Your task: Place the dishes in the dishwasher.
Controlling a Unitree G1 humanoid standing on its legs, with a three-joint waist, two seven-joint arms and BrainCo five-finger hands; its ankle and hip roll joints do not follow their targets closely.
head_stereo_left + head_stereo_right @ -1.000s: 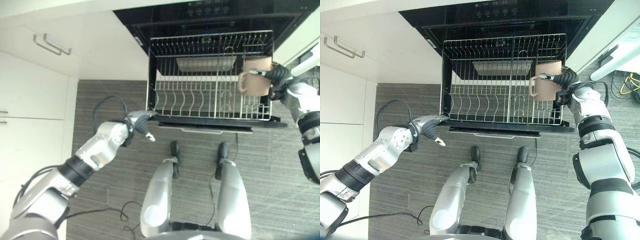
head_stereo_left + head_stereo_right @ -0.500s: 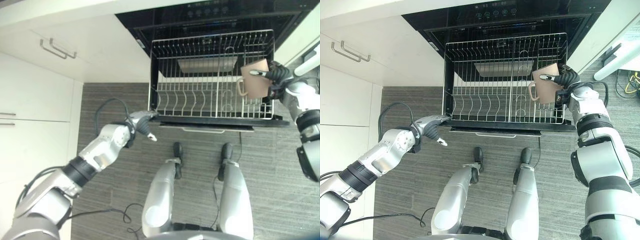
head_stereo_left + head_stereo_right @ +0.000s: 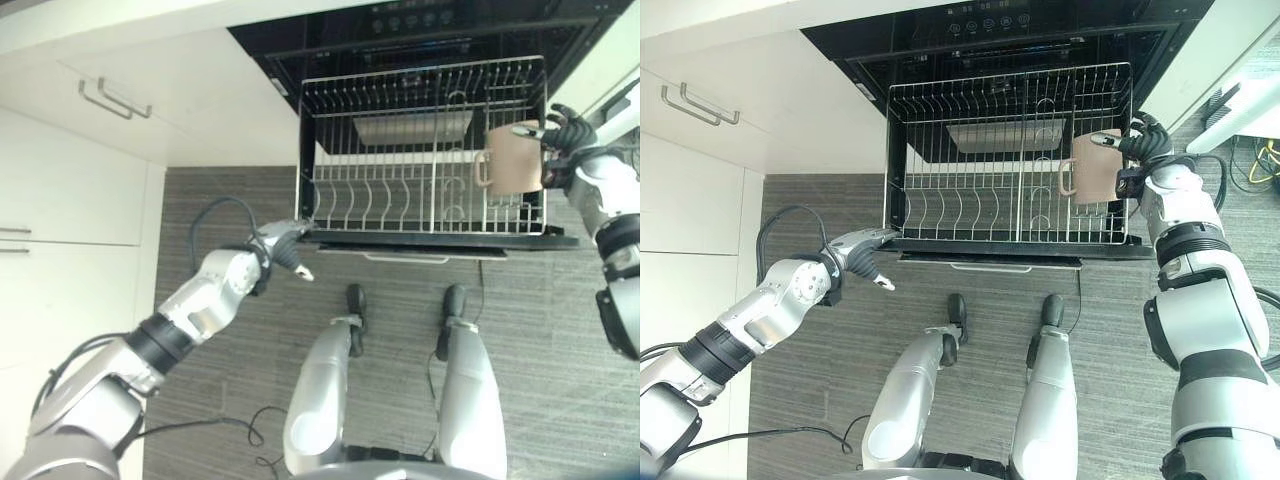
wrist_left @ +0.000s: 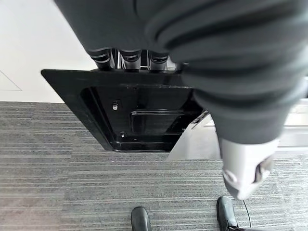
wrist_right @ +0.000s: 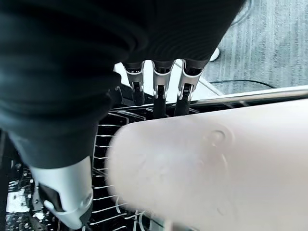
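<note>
Mug resting in the pulled-out rack, upper right of frame.

Open dishwasher (image 3: 420,25) at top centre, wire rack (image 3: 425,160) drawn out; tan mug (image 3: 515,160) released by right hand (image 3: 1140,150) in the rack's right end. Left hand (image 3: 285,245) relaxed, fingers straight, at the door's left corner. Judged light, rigid, smooth, breakable; best gripped round the body. Handle seen in eye views, hidden in right wrist view.
</note>
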